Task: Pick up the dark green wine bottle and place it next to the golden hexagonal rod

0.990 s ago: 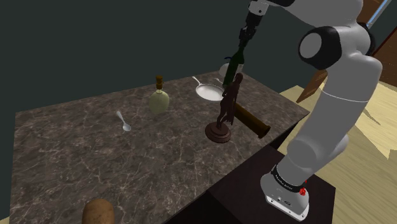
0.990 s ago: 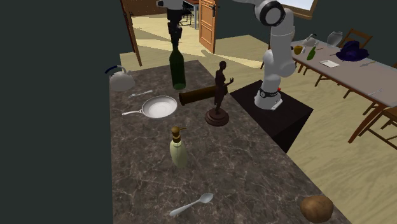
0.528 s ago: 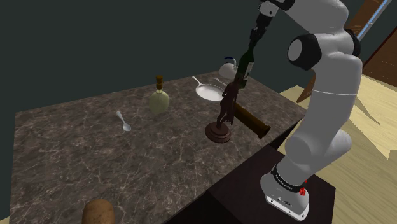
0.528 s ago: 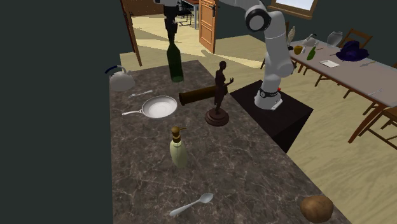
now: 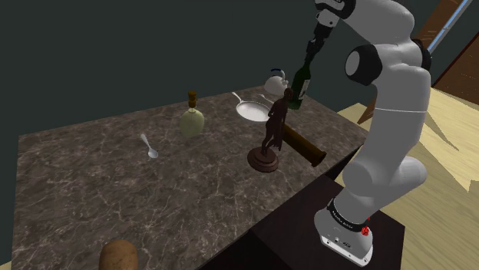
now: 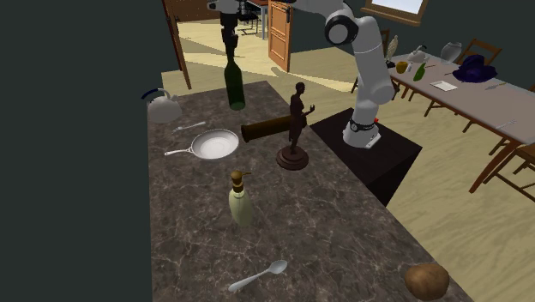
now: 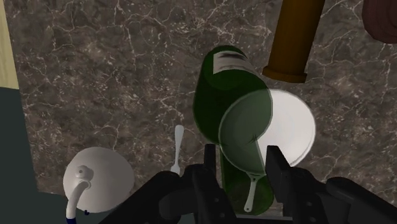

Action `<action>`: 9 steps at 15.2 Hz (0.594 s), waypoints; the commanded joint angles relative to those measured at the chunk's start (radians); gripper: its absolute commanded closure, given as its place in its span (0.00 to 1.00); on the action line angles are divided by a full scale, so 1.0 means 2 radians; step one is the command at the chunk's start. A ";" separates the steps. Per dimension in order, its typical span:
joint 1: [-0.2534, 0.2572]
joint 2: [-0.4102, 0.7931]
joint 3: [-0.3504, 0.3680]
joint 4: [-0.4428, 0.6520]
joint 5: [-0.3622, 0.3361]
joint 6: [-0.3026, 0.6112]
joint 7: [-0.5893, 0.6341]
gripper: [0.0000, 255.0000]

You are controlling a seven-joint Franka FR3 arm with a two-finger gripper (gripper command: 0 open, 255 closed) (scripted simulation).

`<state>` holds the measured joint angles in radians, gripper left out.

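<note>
Further along than a moment ago, the dark green wine bottle (image 6: 235, 84) hangs clear of the marble counter (image 6: 343, 240), the black gripper (image 6: 229, 41) pinching its neck. It is glossy glass with a pale label. Its long axis runs near vertical, neck up, base down. In the second exterior view the brown rod (image 6: 266, 130) lies at five o'clock from it, the figurine (image 6: 296, 129) just beyond the rod, the frying pan (image 6: 214, 144) at seven and the kettle (image 6: 163, 107) at nine.

The white arm (image 5: 391, 115) stood arched high, wrist pointing down, fingers (image 7: 278, 168) clamped around the neck of the wine bottle (image 7: 219, 95).
</note>
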<state>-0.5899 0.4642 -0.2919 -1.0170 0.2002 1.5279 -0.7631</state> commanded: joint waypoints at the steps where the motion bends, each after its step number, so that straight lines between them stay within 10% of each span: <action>1: 0.003 -0.008 -0.001 -0.026 -0.002 0.018 -0.002 1.00; 9: 0.014 -0.029 -0.001 -0.113 -0.007 0.085 -0.007 1.00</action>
<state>-0.5636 0.4124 -0.2935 -1.2190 0.1871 1.6780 -0.7744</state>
